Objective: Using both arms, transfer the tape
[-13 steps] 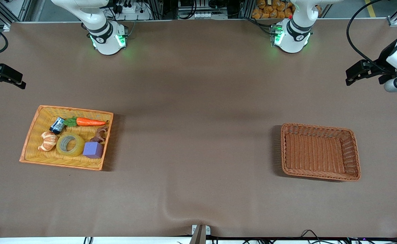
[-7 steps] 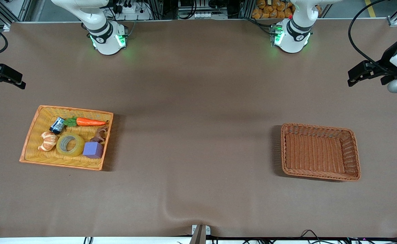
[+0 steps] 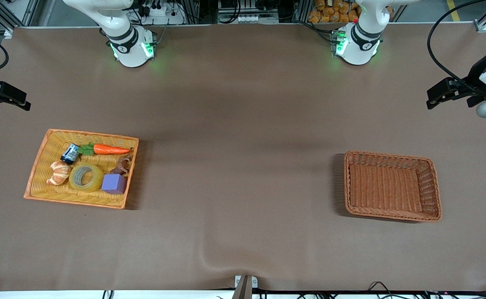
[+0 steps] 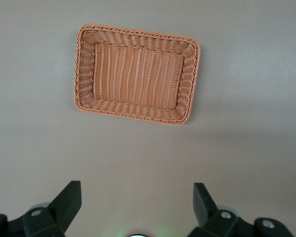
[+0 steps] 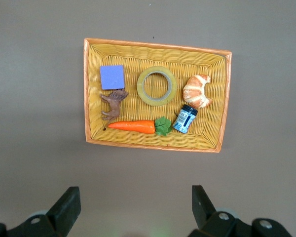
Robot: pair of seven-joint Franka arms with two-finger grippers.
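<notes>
The tape (image 3: 86, 177), a yellowish translucent ring, lies flat in the yellow wicker basket (image 3: 89, 133) toward the right arm's end of the table, between a croissant and a purple cube. The right wrist view looks down on the tape (image 5: 157, 85) from high up. My right gripper (image 3: 23, 103) hangs open and empty over bare table at that end. My left gripper (image 3: 432, 99) hangs open and empty over the table's other end. Both wrist views show wide-apart fingers, right gripper (image 5: 135, 202) and left gripper (image 4: 137, 197), with nothing between them.
The yellow basket also holds a croissant (image 3: 58, 172), a purple cube (image 3: 114, 183), a carrot (image 3: 109, 149), a brown animal figure (image 3: 122, 165) and a small blue can (image 3: 69, 153). An empty brown wicker basket (image 3: 388, 155) sits toward the left arm's end. The table cover wrinkles (image 3: 209, 259) near the front camera.
The left gripper has barely moved. The right gripper has barely shifted. Nothing in the baskets has moved.
</notes>
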